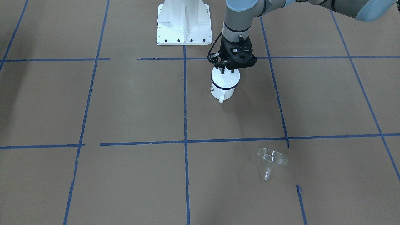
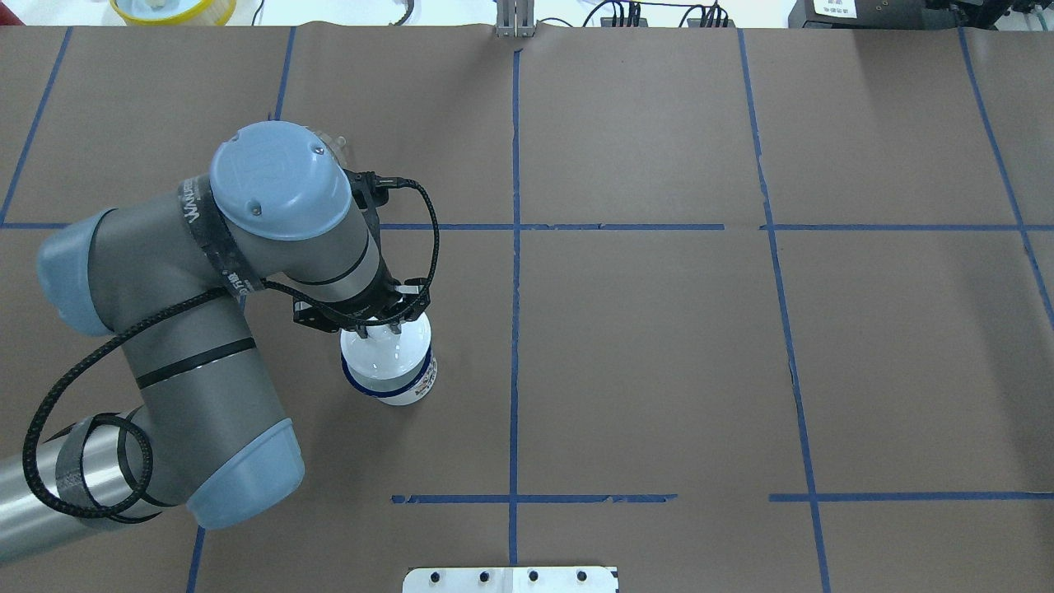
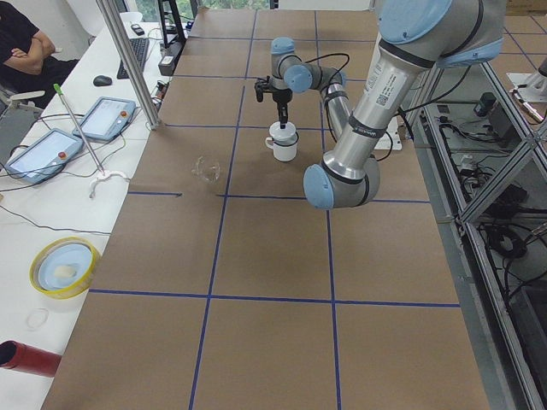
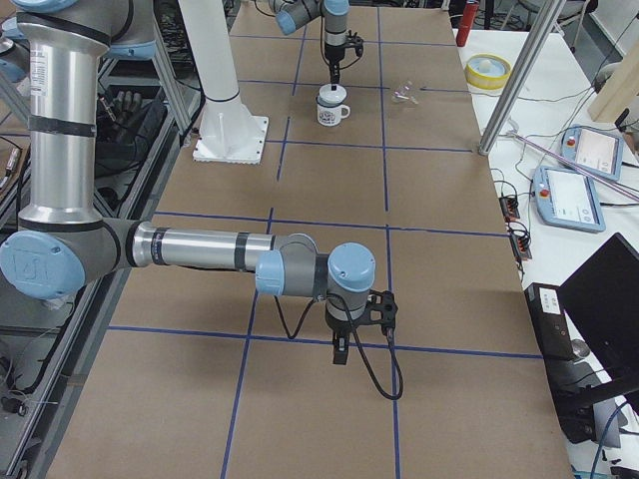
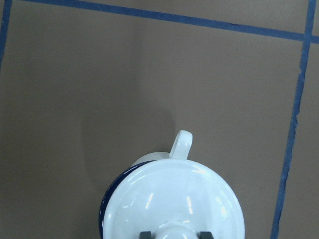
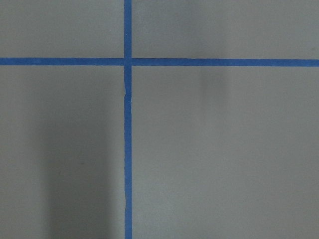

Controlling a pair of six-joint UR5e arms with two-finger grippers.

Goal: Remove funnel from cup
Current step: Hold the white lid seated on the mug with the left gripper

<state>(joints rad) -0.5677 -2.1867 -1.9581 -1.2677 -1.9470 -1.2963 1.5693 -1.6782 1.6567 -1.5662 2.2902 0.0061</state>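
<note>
Funnel point(image 1: 270, 162): out of the cup, lying tilted on its side on the bare table point(image 1: 125, 103), spout toward the operators' edge. It is well apart from the cup, across a tape line point(image 1: 237, 139) from it, and nothing touches it.
Cup point(image 1: 222, 90): upright, handle toward the operators' side, mouth just below a white lid point(image 5: 172, 199); no funnel in it.
Lid: held just above the cup's rim, knob point(image 5: 175, 232) up.
Left gripper point(image 2: 379, 329): directly above the cup, pointing down. Its fingers point(image 5: 145, 234) are pressed to either side of the knob, pinching it as far as the wrist view shows.
Right gripper point(image 4: 339, 355): well above bare table, far from cup and funnel. It shows in a side view only, so its finger state cannot be told; its wrist view gives only paper and tape.
Progress: removal judged complete, since funnel and cup stand separated.
Outstanding: nothing on the funnel itself, as far as shown. The left gripper's hold on the lid lies outside the stated task; letting go and backing off would likely close matters out.
</note>
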